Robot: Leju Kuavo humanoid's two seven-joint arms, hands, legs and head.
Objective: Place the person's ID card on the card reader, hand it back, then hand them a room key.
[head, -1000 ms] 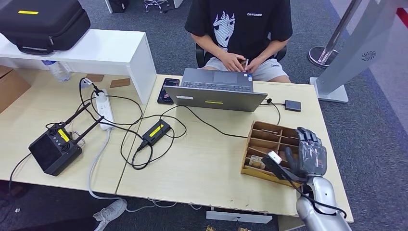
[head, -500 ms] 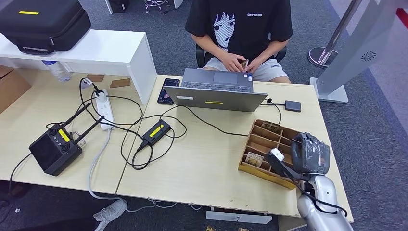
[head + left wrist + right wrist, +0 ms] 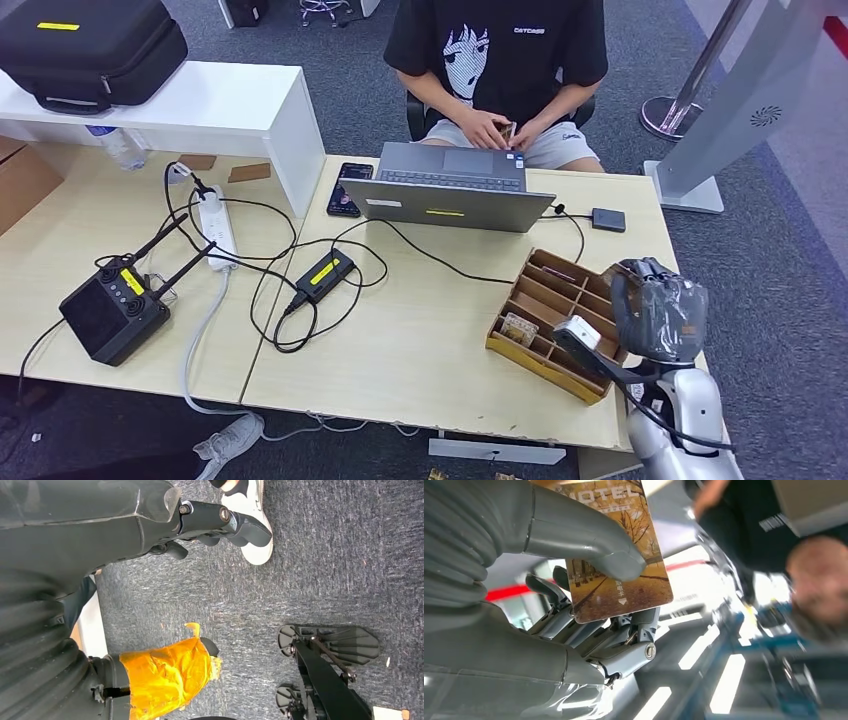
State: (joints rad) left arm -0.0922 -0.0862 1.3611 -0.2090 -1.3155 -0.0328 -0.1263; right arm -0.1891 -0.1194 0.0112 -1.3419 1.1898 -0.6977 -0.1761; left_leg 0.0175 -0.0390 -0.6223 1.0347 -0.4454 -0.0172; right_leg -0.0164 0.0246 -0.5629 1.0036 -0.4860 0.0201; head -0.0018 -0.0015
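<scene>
Right hand [image 3: 660, 318]: raised above the table's [image 3: 420, 350] near right corner, thumb pressing key card [image 3: 616, 575] flat against the fingers [image 3: 634, 630]. Tray [image 3: 555, 310]: just left of hand. Person [image 3: 500, 60]: seated beyond laptop [image 3: 445, 190]. Left hand: open and empty.

— Right hand [image 3: 660, 318]?
— Raised on its silver arm [image 3: 680, 430], thumb [image 3: 589, 545] pressing a brown, tree-printed hotel key card [image 3: 616, 560] against the dark fingers [image 3: 624, 635].
— Left?
— Hanging low, above grey carpet.
</scene>
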